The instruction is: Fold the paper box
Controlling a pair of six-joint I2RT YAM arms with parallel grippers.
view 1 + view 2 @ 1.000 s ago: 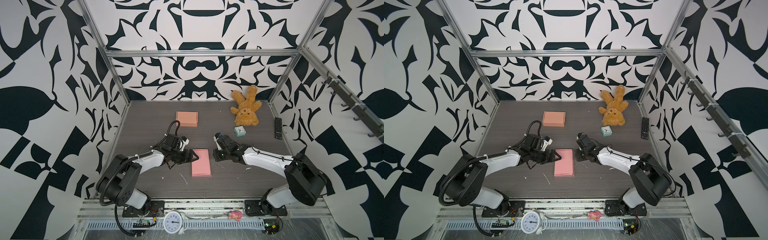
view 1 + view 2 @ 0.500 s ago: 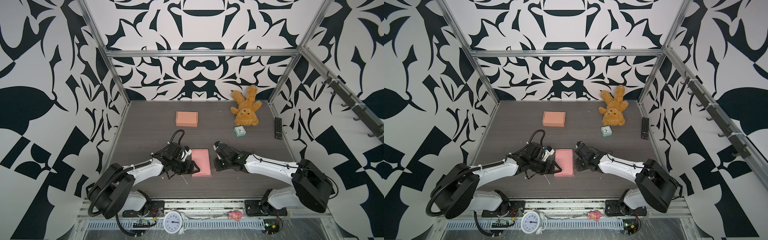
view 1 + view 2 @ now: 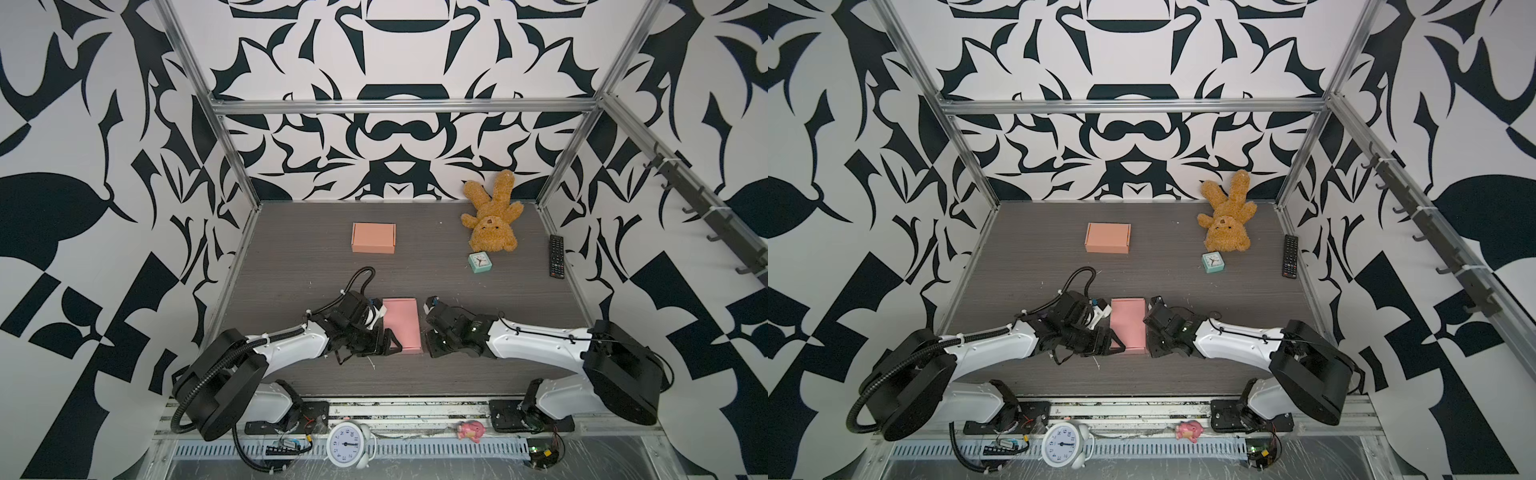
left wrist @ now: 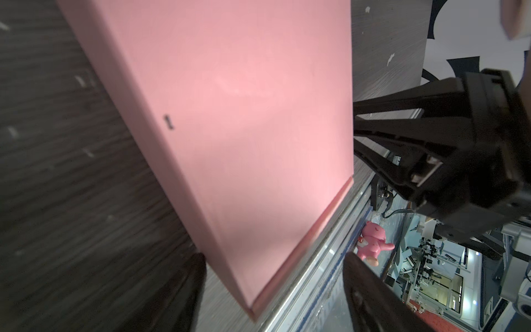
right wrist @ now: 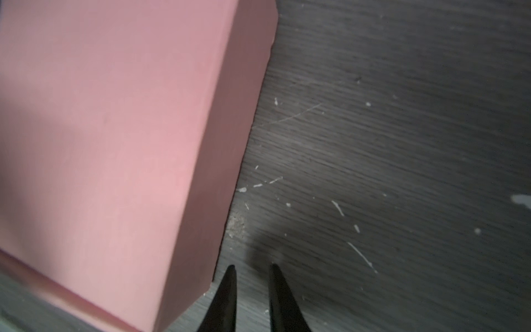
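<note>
- left gripper [image 4: 273,258]: jaws spread wide; a near corner of the pink paper box [image 3: 401,326] lies between them; in both top views it sits at the box's 7 o'clock
- right gripper [image 5: 252,267]: jaws almost pressed together, a narrow gap with nothing in it; low over the desk [image 3: 291,270], just beside the box's 3 o'clock edge
- pink paper box: flat on the desk's near middle, between both grippers; orange box [image 3: 373,237] at its 12 o'clock, well apart

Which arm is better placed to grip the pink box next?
Left: the left claw stands wide open around the pink box's near corner; the right claw, barely open, sits beside the box over the table.
</note>
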